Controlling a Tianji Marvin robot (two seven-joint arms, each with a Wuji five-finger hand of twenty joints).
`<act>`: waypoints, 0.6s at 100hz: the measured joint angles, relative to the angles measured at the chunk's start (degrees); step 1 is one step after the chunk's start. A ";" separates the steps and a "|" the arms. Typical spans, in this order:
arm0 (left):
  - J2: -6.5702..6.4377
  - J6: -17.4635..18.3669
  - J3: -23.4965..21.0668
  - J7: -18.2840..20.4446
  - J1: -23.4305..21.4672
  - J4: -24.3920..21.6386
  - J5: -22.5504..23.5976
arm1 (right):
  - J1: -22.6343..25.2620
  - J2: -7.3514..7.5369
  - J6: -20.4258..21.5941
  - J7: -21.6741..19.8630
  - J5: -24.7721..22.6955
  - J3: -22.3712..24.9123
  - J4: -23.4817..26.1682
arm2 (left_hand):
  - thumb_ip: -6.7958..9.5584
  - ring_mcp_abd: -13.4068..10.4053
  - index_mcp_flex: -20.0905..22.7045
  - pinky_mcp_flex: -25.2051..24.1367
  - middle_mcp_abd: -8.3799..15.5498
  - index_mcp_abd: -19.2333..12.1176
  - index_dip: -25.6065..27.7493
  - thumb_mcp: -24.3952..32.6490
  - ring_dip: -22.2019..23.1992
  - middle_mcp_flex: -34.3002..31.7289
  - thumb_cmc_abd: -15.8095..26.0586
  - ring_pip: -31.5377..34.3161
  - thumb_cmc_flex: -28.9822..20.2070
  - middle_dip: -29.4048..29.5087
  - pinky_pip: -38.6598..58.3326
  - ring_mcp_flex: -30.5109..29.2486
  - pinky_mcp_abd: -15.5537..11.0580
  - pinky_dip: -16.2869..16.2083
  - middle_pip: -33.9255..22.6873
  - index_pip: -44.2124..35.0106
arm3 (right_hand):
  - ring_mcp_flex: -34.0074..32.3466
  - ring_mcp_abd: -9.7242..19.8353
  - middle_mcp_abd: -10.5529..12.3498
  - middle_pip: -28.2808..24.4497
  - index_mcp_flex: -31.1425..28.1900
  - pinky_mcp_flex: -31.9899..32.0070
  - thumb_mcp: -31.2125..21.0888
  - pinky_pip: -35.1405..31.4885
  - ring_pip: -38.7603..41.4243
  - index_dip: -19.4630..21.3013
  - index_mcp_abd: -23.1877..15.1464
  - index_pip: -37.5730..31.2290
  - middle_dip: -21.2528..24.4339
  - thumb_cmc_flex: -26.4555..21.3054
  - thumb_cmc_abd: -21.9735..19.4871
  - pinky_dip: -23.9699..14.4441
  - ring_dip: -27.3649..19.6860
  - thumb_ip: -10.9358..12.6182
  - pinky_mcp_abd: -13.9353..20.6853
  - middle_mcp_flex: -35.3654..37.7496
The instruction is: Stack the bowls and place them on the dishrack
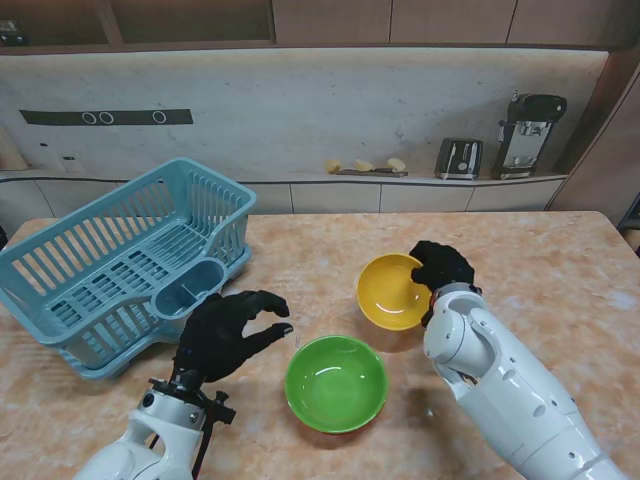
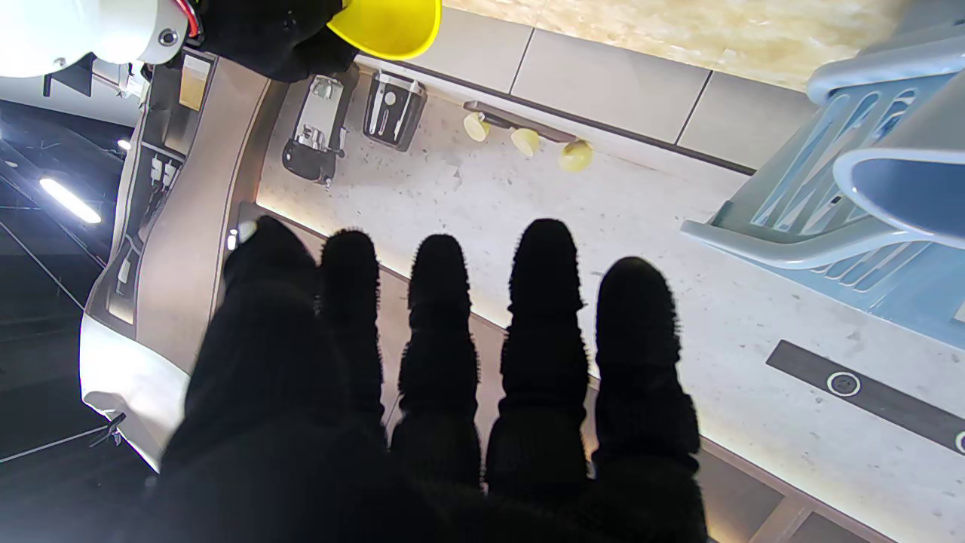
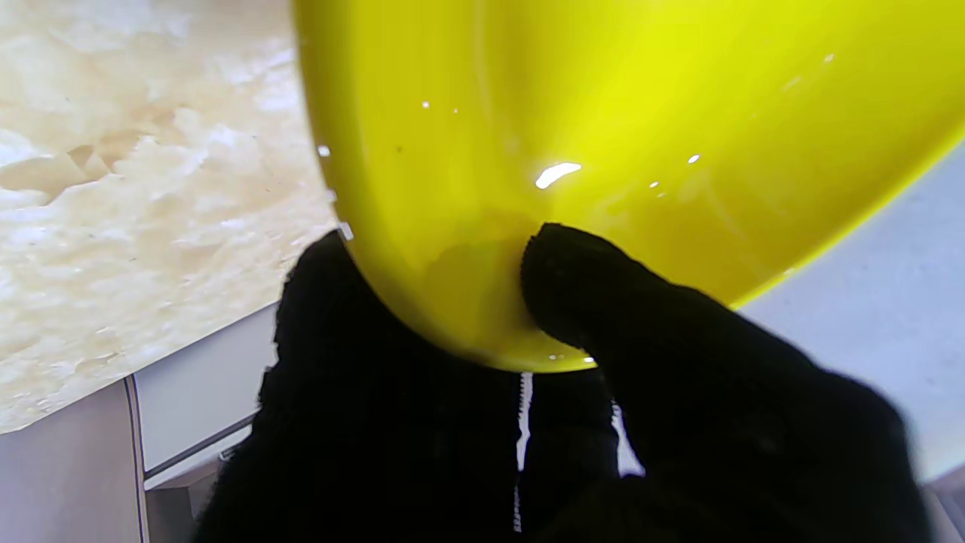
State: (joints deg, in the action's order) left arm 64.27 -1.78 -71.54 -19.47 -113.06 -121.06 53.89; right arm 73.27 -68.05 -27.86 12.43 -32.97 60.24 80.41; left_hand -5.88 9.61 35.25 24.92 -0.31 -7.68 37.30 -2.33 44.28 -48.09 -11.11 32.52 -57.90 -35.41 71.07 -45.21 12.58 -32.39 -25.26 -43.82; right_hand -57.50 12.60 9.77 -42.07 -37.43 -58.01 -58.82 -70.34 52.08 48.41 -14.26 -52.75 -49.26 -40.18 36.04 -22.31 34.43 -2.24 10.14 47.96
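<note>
A yellow bowl (image 1: 392, 291) is held tilted above the table right of centre, my right hand (image 1: 443, 268) shut on its far right rim. In the right wrist view the thumb presses inside the yellow bowl (image 3: 603, 136) and the other fingers wrap its outside. A green bowl (image 1: 336, 383) sits upright on the table, nearer to me than the yellow one. My left hand (image 1: 230, 333) hovers left of the green bowl, fingers curled and apart, holding nothing. The blue dishrack (image 1: 125, 262) stands at the left. The left wrist view shows my left hand (image 2: 452, 392), the yellow bowl (image 2: 388, 26) and dishrack (image 2: 867, 204).
A cutlery cup (image 1: 188, 285) hangs on the dishrack's near corner, close to my left hand. Behind the table runs a counter with a toaster (image 1: 459, 158), a coffee machine (image 1: 527, 133) and small yellow items (image 1: 365, 166). Marble table top (image 1: 560, 260) lies right of the bowls.
</note>
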 measured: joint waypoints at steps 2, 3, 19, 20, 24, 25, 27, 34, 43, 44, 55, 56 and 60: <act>0.00 0.00 0.00 0.00 0.00 0.00 0.00 | 0.29 0.01 0.18 0.07 -0.01 0.16 0.46 | 0.00 0.00 0.00 0.00 0.00 0.00 0.00 0.00 0.00 0.00 0.00 0.00 0.00 0.00 0.00 0.00 0.00 0.00 0.00 0.00 | -0.09 -0.06 0.11 0.02 -0.37 -0.07 -0.01 -0.07 -0.01 0.00 0.00 0.15 0.01 0.00 0.23 -0.06 0.08 0.00 -0.02 0.06; 0.00 0.00 0.00 0.00 0.00 0.00 0.00 | 0.45 0.02 0.28 0.10 -0.02 0.24 0.71 | 0.00 0.00 0.00 0.00 0.00 0.00 0.00 0.00 0.00 0.00 0.00 0.00 0.00 0.00 0.00 0.00 0.00 0.00 0.00 0.00 | -0.09 -0.13 0.16 0.03 -0.43 -0.08 -0.01 -0.10 -0.11 0.00 0.00 0.15 0.02 0.00 0.24 -0.09 0.09 -0.01 -0.04 0.18; 0.00 0.01 0.00 0.00 -0.01 0.00 0.00 | 4.13 0.26 3.19 0.61 -0.73 2.53 6.18 | 0.00 0.01 0.00 0.00 0.00 0.00 0.00 0.00 0.00 0.00 0.00 0.00 0.00 0.00 0.00 0.00 0.01 0.00 0.00 0.00 | -0.58 -0.54 0.28 1.22 -1.15 -0.46 -0.20 -0.63 -0.45 0.29 0.00 0.27 0.12 0.00 0.81 -0.58 0.30 -0.04 -0.40 1.47; 0.00 0.01 0.00 0.00 -0.01 0.00 0.00 | 4.36 0.30 3.42 0.65 -0.76 2.61 6.51 | 0.00 0.01 0.00 0.00 0.00 0.00 0.00 0.00 0.00 0.00 0.00 0.00 0.00 0.00 0.00 0.00 0.01 0.00 0.00 0.00 | -0.67 -0.54 0.28 1.26 -1.15 -0.48 -0.20 -0.64 -0.45 0.29 0.00 0.28 0.13 0.00 0.82 -0.59 0.30 -0.04 -0.42 1.50; 0.00 0.02 0.00 0.00 -0.01 0.00 0.00 | 5.16 0.46 4.33 0.78 -0.87 2.83 7.69 | 0.00 0.01 0.00 0.00 0.00 0.00 0.00 0.00 0.00 0.00 0.00 0.00 0.00 -0.01 0.00 0.00 0.01 0.00 0.00 0.00 | -0.71 -0.55 0.31 1.39 -1.23 -0.51 -0.21 -0.69 -0.47 0.29 0.00 0.31 0.67 0.00 0.85 -0.61 0.35 -0.04 -0.49 2.34; 0.00 0.02 0.00 0.00 -0.01 0.00 0.00 | 5.32 0.48 4.53 0.81 -0.89 2.86 7.92 | 0.00 0.01 0.00 0.00 0.00 0.00 0.00 0.00 0.00 0.00 0.00 0.00 0.00 -0.01 0.00 0.00 0.01 0.00 0.00 0.00 | -0.71 -0.55 0.31 1.39 -1.23 -0.51 -0.21 -0.70 -0.48 0.29 0.00 0.32 0.68 0.00 0.86 -0.61 0.38 -0.04 -0.49 2.52; 0.00 0.02 0.00 0.00 -0.01 0.00 0.00 | 5.67 0.55 5.01 0.85 -0.95 2.93 8.44 | 0.00 0.02 0.00 0.00 0.00 0.00 0.00 0.00 0.00 0.00 0.00 0.00 0.00 -0.01 0.00 0.00 0.01 0.00 0.00 0.00 | -0.71 -0.56 0.33 1.44 -1.28 -0.51 -0.21 -0.70 -0.48 0.30 0.00 0.37 0.72 0.00 0.88 -0.61 0.40 -0.04 -0.50 2.57; 0.00 0.02 0.00 0.00 -0.01 0.00 0.00 | 6.74 0.79 6.47 0.74 -1.15 3.06 9.91 | 0.00 0.02 0.00 0.00 0.00 0.00 0.00 0.00 0.00 0.00 0.00 0.00 0.00 -0.01 0.00 0.00 0.01 0.00 0.00 0.00 | -0.79 -0.75 0.38 1.70 -2.18 -0.52 -0.24 -0.72 -0.49 0.30 0.00 0.84 0.74 0.00 1.49 -0.65 0.51 -0.05 -0.62 3.16; 0.00 0.23 0.00 -0.20 -0.01 0.03 0.15 | 7.90 1.18 8.71 -0.18 -1.48 3.15 11.46 | 0.00 0.02 0.00 0.00 0.00 0.00 0.00 0.00 0.00 0.00 0.00 0.00 0.00 -0.01 0.00 0.00 0.01 0.00 0.00 0.00 | -0.80 -0.82 0.39 2.12 -2.44 -0.52 -0.25 -0.74 -0.52 0.30 0.00 0.98 0.76 0.00 1.60 -0.88 0.84 -0.05 -0.66 3.16; 0.00 0.25 0.00 -0.25 -0.01 0.04 0.17 | 8.00 1.22 8.94 -0.33 -1.52 3.15 11.58 | 0.00 0.02 0.00 0.00 0.00 0.00 0.00 0.00 0.00 0.00 0.00 0.00 0.00 -0.01 0.00 0.00 0.01 0.00 0.00 0.00 | -0.80 -0.82 0.40 2.13 -2.49 -0.52 -0.25 -0.75 -0.52 0.30 0.00 1.08 0.76 0.00 1.61 -0.92 0.88 -0.05 -0.67 3.16; 0.00 0.30 0.03 -0.64 -0.02 0.08 0.33 | 9.03 1.79 11.37 -2.42 -2.01 3.03 12.95 | 0.00 0.04 0.00 0.00 0.00 0.00 0.00 0.00 0.00 0.00 0.00 0.00 0.00 -0.01 0.00 0.00 0.01 0.00 0.00 0.00 | -0.81 -0.90 0.69 2.73 -2.76 -0.53 -0.25 -0.77 -0.60 0.61 0.00 1.56 0.80 0.00 1.70 -1.15 0.99 -0.07 -0.70 3.84; 0.00 0.30 0.04 -0.66 -0.02 0.08 0.33 | 9.09 1.84 11.55 -2.54 -2.02 3.00 13.02 | 0.00 0.04 0.00 0.00 0.00 0.00 0.00 0.00 0.00 0.00 0.00 0.00 0.00 -0.01 0.00 0.00 0.01 0.00 0.00 0.00 | -0.81 -0.91 0.69 2.74 -2.77 -0.53 -0.25 -0.77 -0.63 0.63 0.00 1.59 0.81 0.00 1.71 -1.16 0.99 -0.07 -0.70 3.84; 0.00 0.30 0.04 -0.69 -0.03 0.08 0.34 | 9.32 2.03 12.37 -3.10 -2.01 2.86 13.27 | 0.00 0.04 0.00 0.00 0.00 0.00 0.00 0.00 0.00 0.00 0.00 0.00 0.00 -0.01 0.00 0.00 0.01 0.00 0.00 0.00 | -0.82 -0.92 0.69 2.80 -2.84 -0.53 -0.25 -0.77 -0.76 0.71 0.00 1.85 0.83 0.00 1.72 -1.16 0.99 -0.07 -0.71 3.84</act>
State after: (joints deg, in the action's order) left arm 64.27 -1.47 -71.50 -20.17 -113.09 -120.98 54.22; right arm 82.59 -66.02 -15.49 9.33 -34.98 63.11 93.68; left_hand -5.88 9.65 35.26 24.93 -0.32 -7.68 37.30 -2.33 44.28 -48.09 -11.11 32.52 -57.90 -35.42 71.07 -45.21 12.59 -32.39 -25.26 -43.81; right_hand -58.32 11.68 10.47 -39.27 -40.27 -58.54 -59.07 -71.11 51.32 49.11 -14.26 -50.90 -48.43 -40.18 37.76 -23.47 35.42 -2.31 9.42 51.79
